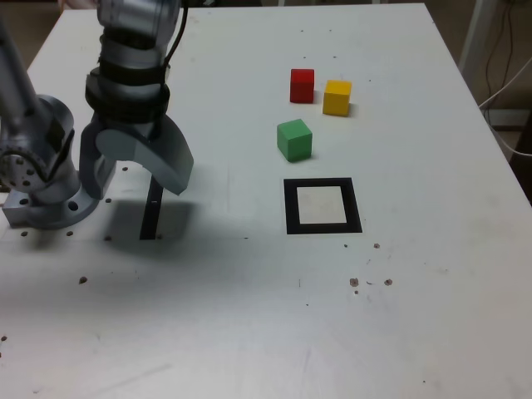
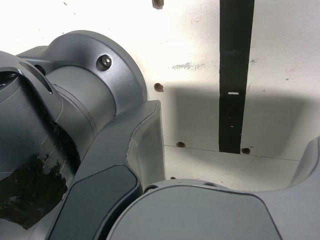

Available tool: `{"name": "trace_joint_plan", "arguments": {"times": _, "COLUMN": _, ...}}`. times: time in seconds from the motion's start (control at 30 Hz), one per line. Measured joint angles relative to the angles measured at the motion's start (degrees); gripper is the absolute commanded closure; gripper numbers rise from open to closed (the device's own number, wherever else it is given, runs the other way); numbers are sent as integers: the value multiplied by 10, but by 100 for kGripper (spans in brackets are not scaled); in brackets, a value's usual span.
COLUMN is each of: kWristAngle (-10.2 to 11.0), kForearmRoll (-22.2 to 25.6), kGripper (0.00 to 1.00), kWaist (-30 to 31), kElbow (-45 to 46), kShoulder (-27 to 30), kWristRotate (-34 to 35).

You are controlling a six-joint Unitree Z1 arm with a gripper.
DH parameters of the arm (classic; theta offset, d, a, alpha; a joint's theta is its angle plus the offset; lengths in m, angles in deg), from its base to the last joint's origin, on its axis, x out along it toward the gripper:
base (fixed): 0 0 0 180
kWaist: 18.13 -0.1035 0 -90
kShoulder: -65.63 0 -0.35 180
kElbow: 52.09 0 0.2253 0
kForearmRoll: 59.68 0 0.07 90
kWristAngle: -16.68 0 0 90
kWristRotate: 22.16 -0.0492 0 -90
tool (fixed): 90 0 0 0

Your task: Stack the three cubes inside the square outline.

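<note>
We find the grey hand (image 1: 137, 179) spread and empty; red (image 1: 302, 85), yellow (image 1: 337, 97) and green (image 1: 294, 139) cubes lie unstacked outside the black square outline (image 1: 322, 229).

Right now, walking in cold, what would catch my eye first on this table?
Probably the three bright cubes toward the far side of the white table: the red cube and yellow cube side by side, the green cube just in front. Nearer sits the black square outline, nothing in it. At the exterior view's left, the grey arm hangs its gripper, open, over a black strip.
</note>
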Motion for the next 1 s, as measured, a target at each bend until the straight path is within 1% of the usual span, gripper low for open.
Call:
{"name": "trace_joint_plan", "arguments": {"times": 0.63, "kWristAngle": 2, "kForearmRoll": 6, "kGripper": 1, "kWaist": 0, "kElbow": -6, "kShoulder": -4, "kWristRotate": -3}}
{"name": "trace_joint_plan", "arguments": {"times": 0.8, "kWristAngle": 16, "kForearmRoll": 14, "kGripper": 1, "kWaist": 0, "kElbow": -30, "kShoulder": -10, "kWristRotate": -12}}
{"name": "trace_joint_plan", "arguments": {"times": 1.0, "kWristAngle": 38, "kForearmRoll": 42, "kGripper": 1, "kWaist": -19, "kElbow": -73, "kShoulder": -15, "kWristRotate": -29}}
